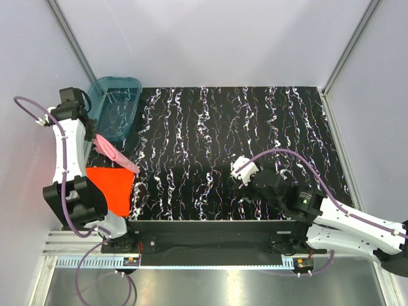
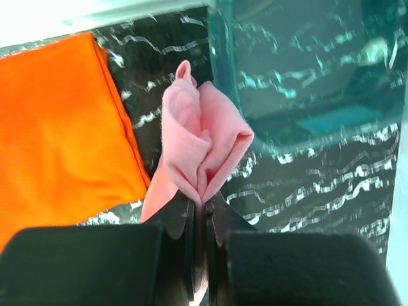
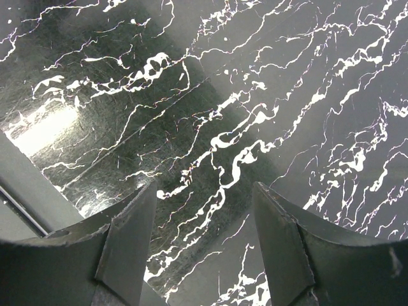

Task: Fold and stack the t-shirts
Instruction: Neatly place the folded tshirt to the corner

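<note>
Left gripper pinches pink t-shirt.

Looked like a robotics lab cell. Plain pale wall panels in metal framing boxed the marbled black table.

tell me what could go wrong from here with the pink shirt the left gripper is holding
1. The left gripper pinches the pink shirt by a bunched fold only, so it may slip out or land crumpled rather than folded.
2. The shirt hangs close to the tub and could snag on its rim.
3. The folded orange shirt lies right beside it; dragging the pink one across may ruffle that fold.
</note>
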Motion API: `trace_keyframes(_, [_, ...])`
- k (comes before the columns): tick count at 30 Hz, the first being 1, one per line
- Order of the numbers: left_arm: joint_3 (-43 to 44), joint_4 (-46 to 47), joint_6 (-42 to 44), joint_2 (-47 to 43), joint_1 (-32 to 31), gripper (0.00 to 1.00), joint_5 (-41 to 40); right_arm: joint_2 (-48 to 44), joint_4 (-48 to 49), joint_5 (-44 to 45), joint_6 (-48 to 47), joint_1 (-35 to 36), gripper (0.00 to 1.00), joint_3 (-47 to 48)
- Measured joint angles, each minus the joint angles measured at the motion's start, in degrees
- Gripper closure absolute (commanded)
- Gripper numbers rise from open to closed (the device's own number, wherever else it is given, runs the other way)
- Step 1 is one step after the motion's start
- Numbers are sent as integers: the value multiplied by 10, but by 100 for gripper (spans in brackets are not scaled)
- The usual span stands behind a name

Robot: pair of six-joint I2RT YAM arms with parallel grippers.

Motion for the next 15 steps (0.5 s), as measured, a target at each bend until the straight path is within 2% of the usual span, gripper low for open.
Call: trace_keyframes(15, [-11,-1,50,-9,42,100,-3,49,31,-5,2,0,30,0])
